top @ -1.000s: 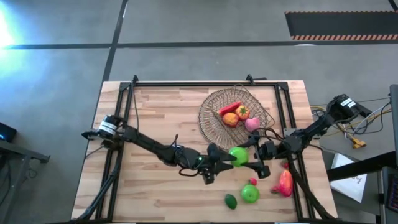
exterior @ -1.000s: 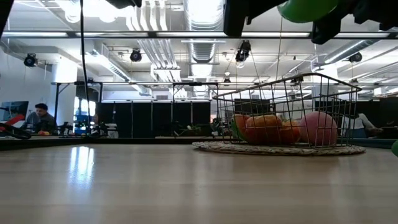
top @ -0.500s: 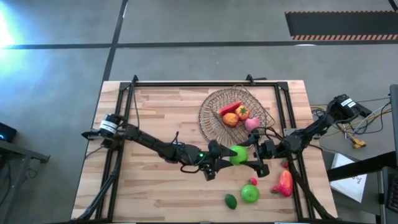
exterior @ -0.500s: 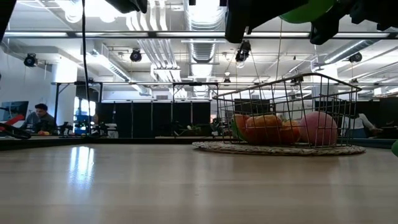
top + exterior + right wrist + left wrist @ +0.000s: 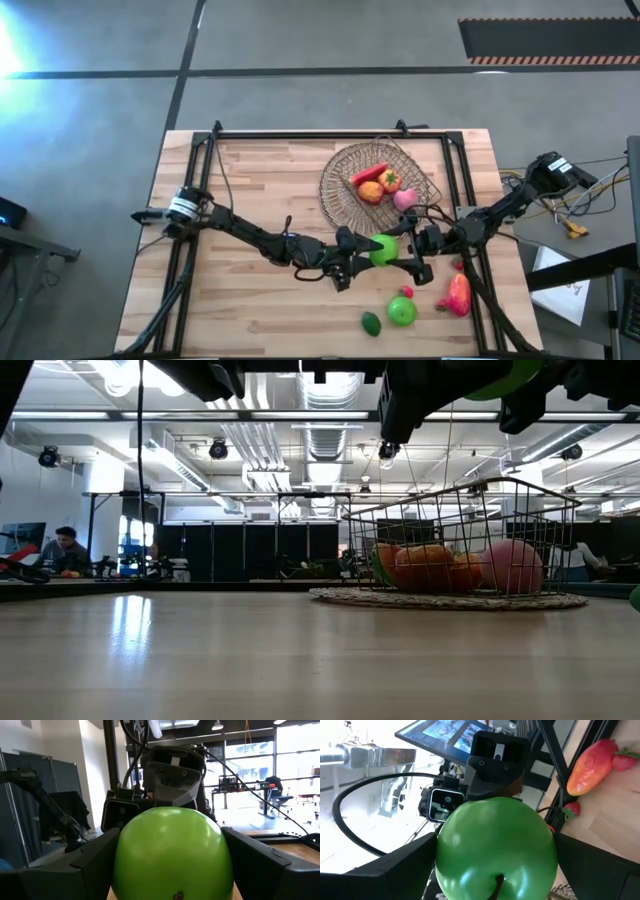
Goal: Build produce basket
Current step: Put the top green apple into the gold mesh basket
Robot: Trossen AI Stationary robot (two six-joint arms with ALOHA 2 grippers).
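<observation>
Apple [image 5: 383,250] near basket [image 5: 340,195] | right gripper [image 5: 400,254] holds it; left gripper [image 5: 360,256] fingers wide around it | risk: right releases early, apple drops, rolls.

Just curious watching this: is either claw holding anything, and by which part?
The right claw holds a green apple by its sides; the left claw is at it too.

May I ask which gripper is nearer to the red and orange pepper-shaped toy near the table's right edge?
Right. The right gripper is just left of the red and orange pepper-shaped toy; the left gripper is farther left, toward the table's middle.
</observation>
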